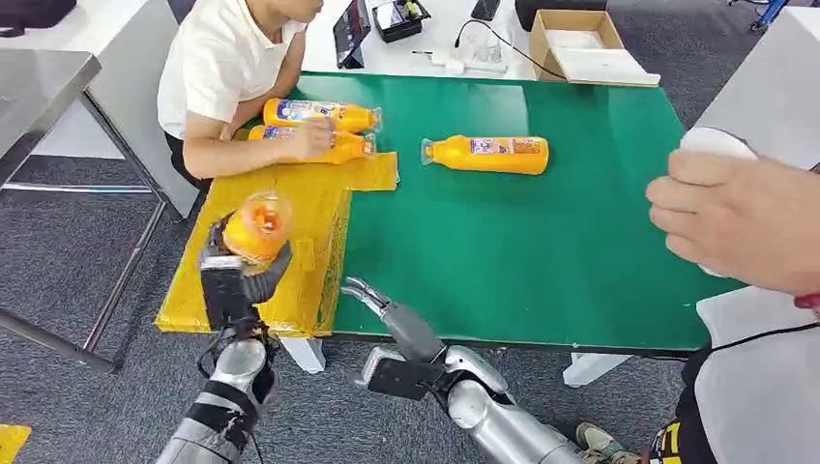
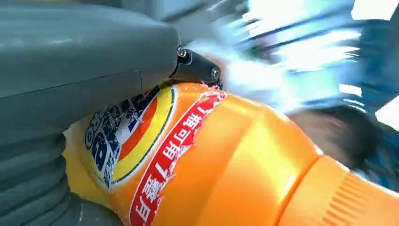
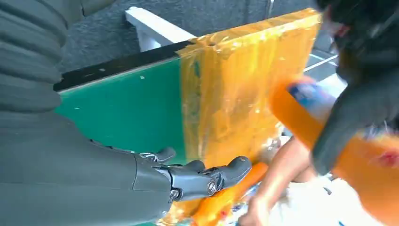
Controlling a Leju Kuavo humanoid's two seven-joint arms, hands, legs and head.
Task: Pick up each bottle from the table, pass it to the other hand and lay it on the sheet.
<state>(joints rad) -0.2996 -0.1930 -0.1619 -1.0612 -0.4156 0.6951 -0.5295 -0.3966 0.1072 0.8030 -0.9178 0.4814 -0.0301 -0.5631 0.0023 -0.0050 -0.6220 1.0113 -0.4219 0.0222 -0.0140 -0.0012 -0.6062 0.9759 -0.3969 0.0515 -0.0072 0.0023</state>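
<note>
Gripping an orange bottle (image 1: 257, 226) above the yellow sheet (image 1: 319, 242), the left hand (image 1: 232, 280) holds firm — the right hand (image 1: 372, 298) hangs empty, fingers apart, near the table (image 1: 541, 242) edge.

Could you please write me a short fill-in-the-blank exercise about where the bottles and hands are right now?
1. The robot's ____ hand holds an orange bottle above the yellow sheet.
2. The right hand is ____, holding nothing.
3. The lone bottle lying on the bare green table points its cap toward the ____ sheet.
4. A person's hand rests on one of ____ bottles at the sheet's far end.

Missing words: left; open; yellow; two
</note>
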